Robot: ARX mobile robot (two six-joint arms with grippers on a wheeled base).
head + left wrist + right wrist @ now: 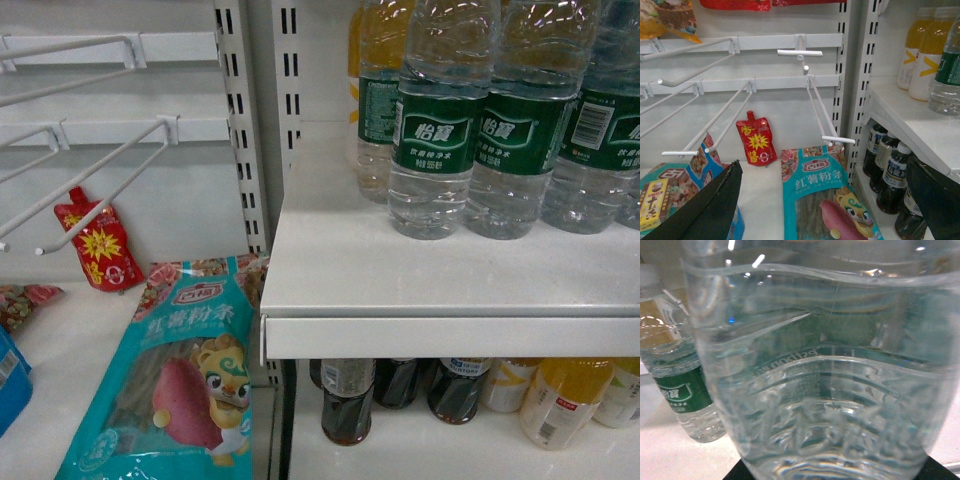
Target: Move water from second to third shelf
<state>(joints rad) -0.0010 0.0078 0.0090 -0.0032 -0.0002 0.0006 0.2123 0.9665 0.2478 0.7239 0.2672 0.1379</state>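
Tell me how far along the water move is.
Done: nothing evident; the water bottles stand grouped on one shelf. In hand: one bottle fills the right wrist view, jaws flanking its base, grip unconfirmed. Left gripper open, empty. Left: lift and place.

L gripper [815, 200]: jaws wide apart, nothing betw them. R gripper: only dark jaw bits at frame bottom; state unclear.

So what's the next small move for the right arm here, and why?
Probably shut the right gripper on the water bottle, if it isn't already: the bottle fills the right wrist view, seated between the dark jaws at the bottom edge. Grip itself can't be confirmed.
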